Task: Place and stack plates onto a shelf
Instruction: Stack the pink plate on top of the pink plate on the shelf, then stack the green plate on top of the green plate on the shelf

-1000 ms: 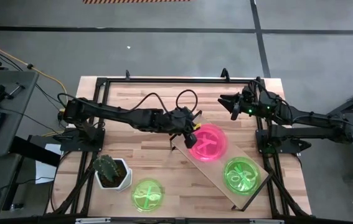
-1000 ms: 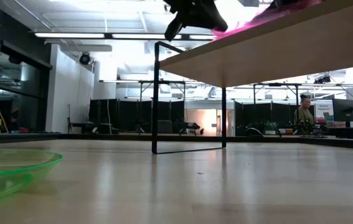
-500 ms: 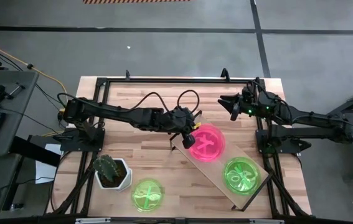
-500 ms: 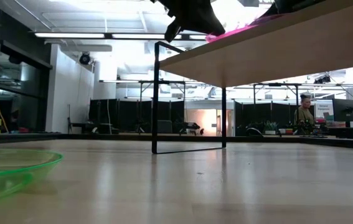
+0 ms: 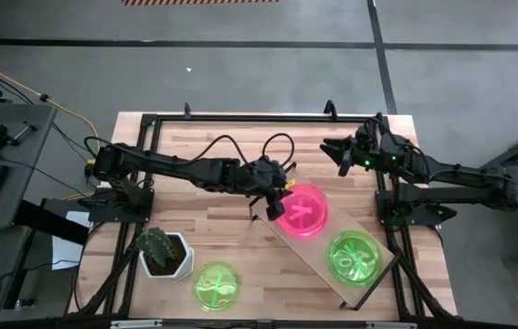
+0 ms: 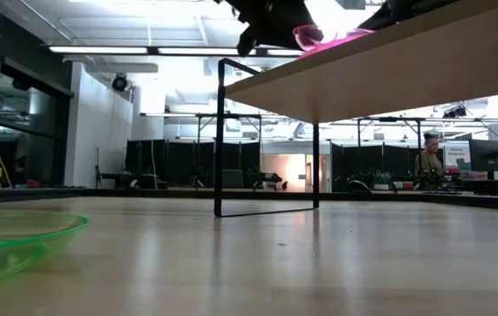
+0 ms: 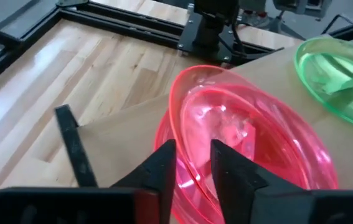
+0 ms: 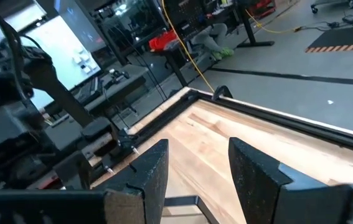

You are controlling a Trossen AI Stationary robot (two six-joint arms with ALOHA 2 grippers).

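1. On the shelf (image 5: 318, 260), at its end nearer the left arm, lies a pink plate (image 5: 302, 210); the wrist view suggests more than one pink rim nested there, though this cannot be confirmed.
2. The left gripper (image 7: 193, 163) is opening with that plate's near rim still between its fingers, letting go of it on the stack.
3. A green plate (image 5: 355, 257) sits further along the shelf; another green plate (image 5: 216, 285) remains on the table (image 5: 195, 137), beside the cactus pot (image 5: 163, 251).
4. The right gripper (image 8: 196, 163) waits with fingers spread and empty, above the table's far right corner.
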